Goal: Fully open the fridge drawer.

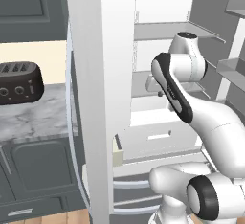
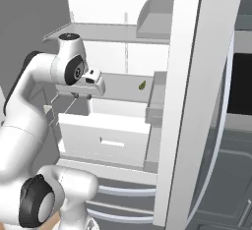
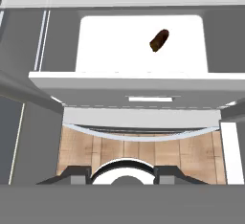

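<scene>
The fridge drawer [image 2: 93, 130] is a wide white box with a small slot handle [image 2: 112, 143] in its flat front, and it stands pulled out from the fridge body. In the hand view I look down into the fridge drawer [image 3: 115, 41], where a small brown item [image 3: 159, 39] lies on the white bottom. Its slot handle [image 3: 150, 99] faces down the picture. My gripper [image 2: 76, 96] hangs above the drawer's left part, apart from it. The fingers [image 3: 76, 174] stand wide apart, open, with nothing between them. From the left base view the drawer front [image 1: 143, 141] shows behind my arm.
The open fridge door [image 1: 95, 98] stands close on the left. Glass shelves [image 2: 98, 32] sit above the drawer. Grey fronts with curved silver handles [image 2: 123, 190] lie below. A toaster [image 1: 19, 82] rests on the marble counter [image 1: 33, 122].
</scene>
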Tool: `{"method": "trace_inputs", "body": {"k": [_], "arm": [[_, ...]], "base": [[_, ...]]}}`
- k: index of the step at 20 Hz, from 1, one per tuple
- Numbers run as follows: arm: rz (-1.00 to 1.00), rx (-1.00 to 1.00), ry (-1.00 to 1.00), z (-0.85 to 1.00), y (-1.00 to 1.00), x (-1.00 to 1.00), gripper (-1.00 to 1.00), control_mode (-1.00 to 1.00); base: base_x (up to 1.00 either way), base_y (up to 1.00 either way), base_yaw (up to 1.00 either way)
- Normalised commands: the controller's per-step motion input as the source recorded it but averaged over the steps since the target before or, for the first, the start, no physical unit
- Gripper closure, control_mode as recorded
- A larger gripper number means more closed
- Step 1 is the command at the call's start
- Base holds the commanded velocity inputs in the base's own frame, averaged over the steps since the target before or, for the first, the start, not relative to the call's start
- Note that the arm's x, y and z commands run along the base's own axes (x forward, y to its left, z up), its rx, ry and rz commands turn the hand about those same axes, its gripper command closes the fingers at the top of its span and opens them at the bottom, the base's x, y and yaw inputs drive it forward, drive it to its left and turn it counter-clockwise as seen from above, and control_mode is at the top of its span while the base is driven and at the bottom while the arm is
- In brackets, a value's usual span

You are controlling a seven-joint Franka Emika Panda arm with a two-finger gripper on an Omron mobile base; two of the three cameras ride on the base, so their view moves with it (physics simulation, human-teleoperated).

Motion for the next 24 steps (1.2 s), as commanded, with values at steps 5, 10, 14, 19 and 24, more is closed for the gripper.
{"method": "trace_inputs", "body": {"k": [5,10,14,19,24], "arm": [[0.00,0.00,0.00,0.00,0.00,-0.02,-1.00,-1.00],[0.00,0.00,-0.01,0.00,0.00,-0.21,-1.00,-1.00],[0.00,0.00,0.00,0.00,0.00,-0.07,-1.00,1.00],[0.00,0.00,0.00,0.00,0.00,0.00,-1.00,1.00],[0.00,0.00,0.00,0.00,0.00,0.00,-1.00,1.00]], "base": [[0.00,0.00,0.00],[0.00,0.00,0.00],[-0.19,0.00,0.00],[-0.24,0.00,0.00],[-0.37,-0.01,0.00]]}}
